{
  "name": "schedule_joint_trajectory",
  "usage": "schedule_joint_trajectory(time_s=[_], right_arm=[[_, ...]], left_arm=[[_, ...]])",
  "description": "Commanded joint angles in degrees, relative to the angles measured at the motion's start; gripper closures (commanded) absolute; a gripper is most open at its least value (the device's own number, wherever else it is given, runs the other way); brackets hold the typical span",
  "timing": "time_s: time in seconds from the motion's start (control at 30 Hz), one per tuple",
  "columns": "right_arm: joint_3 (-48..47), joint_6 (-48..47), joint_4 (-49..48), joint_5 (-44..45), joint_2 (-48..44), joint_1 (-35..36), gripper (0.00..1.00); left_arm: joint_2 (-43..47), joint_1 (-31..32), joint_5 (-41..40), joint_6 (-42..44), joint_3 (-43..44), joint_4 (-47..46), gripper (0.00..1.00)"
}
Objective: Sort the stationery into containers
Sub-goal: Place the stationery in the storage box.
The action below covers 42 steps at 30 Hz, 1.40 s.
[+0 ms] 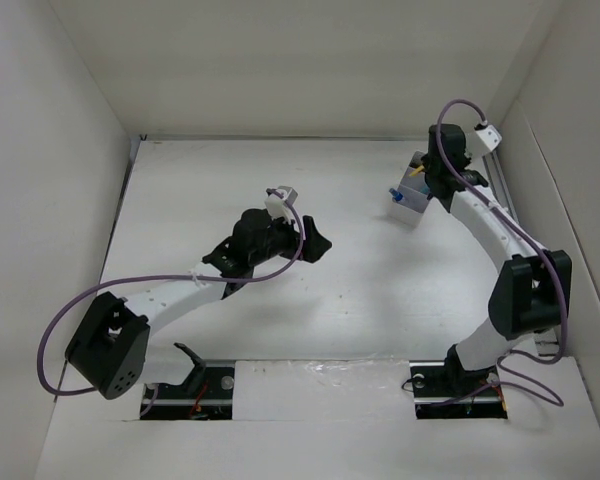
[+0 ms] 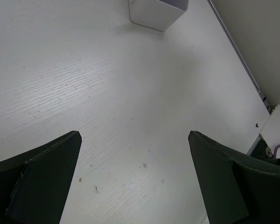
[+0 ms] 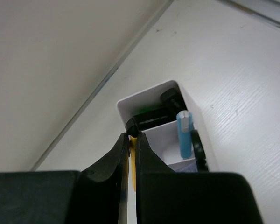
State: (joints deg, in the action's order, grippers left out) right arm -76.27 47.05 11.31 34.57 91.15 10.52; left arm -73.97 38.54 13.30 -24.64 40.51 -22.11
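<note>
- Right tool (image 3: 132,135) pinches a short yellow pen-like stick (image 3: 132,170) over the translucent white rectangular plastic tray (image 3: 123,112), likely to drop it in
- Left tool (image 2: 134,134) gapes empty above the white tabletop (image 2: 107,93)

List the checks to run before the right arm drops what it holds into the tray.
1. Right gripper shut on the yellow stick: ok.
2. Its fingertips above the tray, at the rim: ok.
3. Which compartment lies under the stick: cannot tell.
4. Green-and-black highlighter and blue-capped item sit inside the tray: ok.
5. Left gripper open, empty, apart from the tray: ok.
</note>
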Motion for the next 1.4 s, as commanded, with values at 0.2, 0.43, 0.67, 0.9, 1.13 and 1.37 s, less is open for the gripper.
schedule_joint_trajectory(time_s=[0.2, 0.43, 0.67, 0.9, 1.13, 1.37], right_arm=[[-7.66, 2.35, 4.69, 11.22, 7.89, -0.50, 1.00], [-9.60, 2.35, 5.73, 14.38, 11.49, 0.55, 1.00], [-10.13, 3.58, 6.27, 16.23, 13.26, 1.08, 0.97], [-10.74, 4.11, 6.27, 16.94, 13.79, 1.60, 0.80], [-9.34, 4.11, 6.27, 15.79, 9.23, 3.27, 0.48], [-2.85, 4.11, 3.82, 9.39, -1.58, 6.08, 0.47]], left_arm=[[2.87, 0.22, 0.24, -0.49, -0.35, -2.33, 0.00], [4.71, 0.22, -1.00, -0.49, -1.05, -2.94, 0.00], [7.79, 0.22, -4.25, -1.02, -3.33, -2.94, 0.00], [11.48, -1.18, -4.08, -2.43, -6.05, -5.04, 0.00], [14.30, -2.33, -4.07, -3.66, -8.95, -7.95, 0.00], [13.77, -2.33, -2.93, -3.66, -8.96, -8.48, 0.00]])
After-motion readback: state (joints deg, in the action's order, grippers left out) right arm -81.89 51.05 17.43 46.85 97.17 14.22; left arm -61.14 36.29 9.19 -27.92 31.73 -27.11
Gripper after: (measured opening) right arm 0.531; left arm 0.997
